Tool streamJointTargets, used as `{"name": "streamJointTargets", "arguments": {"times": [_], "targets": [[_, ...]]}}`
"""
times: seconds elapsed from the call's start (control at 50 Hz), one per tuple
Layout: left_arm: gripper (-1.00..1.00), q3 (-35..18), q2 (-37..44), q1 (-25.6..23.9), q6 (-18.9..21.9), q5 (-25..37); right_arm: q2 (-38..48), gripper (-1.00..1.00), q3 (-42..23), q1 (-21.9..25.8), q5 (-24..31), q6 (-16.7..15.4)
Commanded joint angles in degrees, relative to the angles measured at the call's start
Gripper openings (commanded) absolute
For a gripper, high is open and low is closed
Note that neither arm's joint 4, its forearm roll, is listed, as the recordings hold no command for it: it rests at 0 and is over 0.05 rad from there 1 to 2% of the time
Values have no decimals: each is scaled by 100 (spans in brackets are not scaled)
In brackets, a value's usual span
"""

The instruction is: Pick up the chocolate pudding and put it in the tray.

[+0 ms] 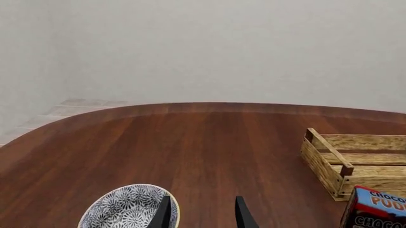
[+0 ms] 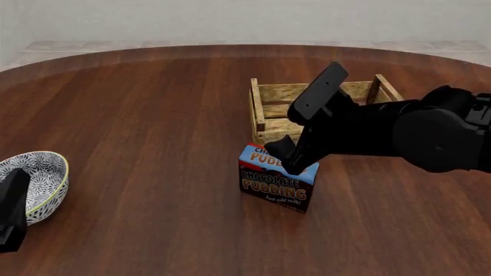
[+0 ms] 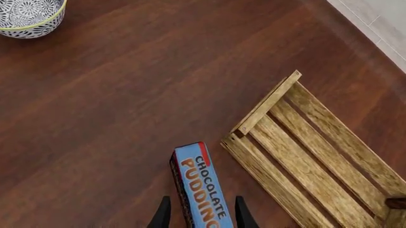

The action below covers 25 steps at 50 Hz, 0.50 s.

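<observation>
The chocolate pudding [image 2: 275, 184] stands upright on the table just in front of the tray [image 2: 258, 109], a light-wood slatted crate with nothing in it. My right gripper [image 2: 293, 158] is lowered over the carton's blue top. In the right wrist view the chocolate pudding [image 3: 201, 190] lies between the open fingers of the right gripper [image 3: 201, 216], with a small gap on each side, next to the tray [image 3: 304, 142]. My left gripper [image 1: 201, 213] is open and holds nothing; the chocolate pudding [image 1: 374, 209] and the tray [image 1: 326, 161] are far off to its side.
A white-and-black patterned bowl [image 2: 42, 172] sits at the near left of the round wooden table, right beside the left gripper [image 2: 11, 207]. The bowl [image 3: 28, 16] also shows in a corner of the right wrist view. The right arm hangs over the tray's front.
</observation>
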Motion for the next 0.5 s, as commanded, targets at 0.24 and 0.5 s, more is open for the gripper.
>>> {"name": "streamJointTargets", "arguments": {"times": [0.24,0.5], "targets": [[100,3,0,-14,8,-8,63,100,17,-32,-9,-38],[100,-30,-1,-14,9,15,199,100,30,-229,-23,-171]]}}
